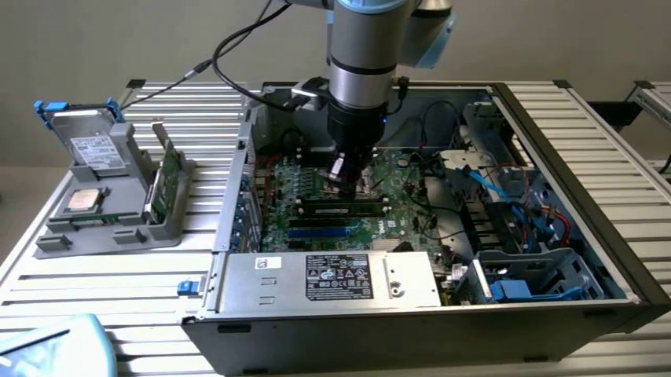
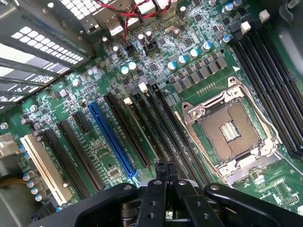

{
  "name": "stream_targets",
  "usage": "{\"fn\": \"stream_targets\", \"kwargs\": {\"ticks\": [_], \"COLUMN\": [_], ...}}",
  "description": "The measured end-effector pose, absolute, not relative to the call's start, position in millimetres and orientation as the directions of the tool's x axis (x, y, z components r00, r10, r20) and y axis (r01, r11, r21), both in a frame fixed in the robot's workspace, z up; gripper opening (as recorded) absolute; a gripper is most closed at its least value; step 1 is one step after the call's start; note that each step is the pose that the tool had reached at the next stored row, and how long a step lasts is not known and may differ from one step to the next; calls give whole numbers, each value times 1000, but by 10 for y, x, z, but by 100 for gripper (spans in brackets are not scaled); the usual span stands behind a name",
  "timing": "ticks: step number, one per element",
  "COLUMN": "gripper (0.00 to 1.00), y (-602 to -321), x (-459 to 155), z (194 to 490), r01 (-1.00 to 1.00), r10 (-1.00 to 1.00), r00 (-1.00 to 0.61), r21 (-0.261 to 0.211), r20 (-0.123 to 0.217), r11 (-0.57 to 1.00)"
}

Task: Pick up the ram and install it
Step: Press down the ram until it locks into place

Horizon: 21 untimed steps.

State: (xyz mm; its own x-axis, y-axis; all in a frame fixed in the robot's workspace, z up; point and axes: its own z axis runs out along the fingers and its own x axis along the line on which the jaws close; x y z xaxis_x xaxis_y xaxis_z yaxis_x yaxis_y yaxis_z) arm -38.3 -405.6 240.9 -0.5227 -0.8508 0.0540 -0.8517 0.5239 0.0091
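Fingers (image 2: pixel 165 171) are being kept fully closed, nothing gripped, tips being pressed onto ram (image 1: pixel 338 209) lying in its slot directly beneath on motherboard (image 1: pixel 404 188), prob. for seating; another stick is being stored in holder (image 1: pixel 159 177) well off

Reaching straight down from above, wrist upright. Gripper (image 1: pixel 344 179) low and pointing down. Fingers (image 2: pixel 161 171) pressed tight together, black tips side by side with no gap, nothing seen between them.
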Motion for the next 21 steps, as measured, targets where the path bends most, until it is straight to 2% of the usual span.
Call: {"fn": "stream_targets", "kwargs": {"ticks": [21], "gripper": [11], "y": [-4057], "x": [-384], "z": [2409], "r01": [-693], "r10": [-689], "r00": [-720], "r21": [-18], "r20": [88], "r11": [721]}}
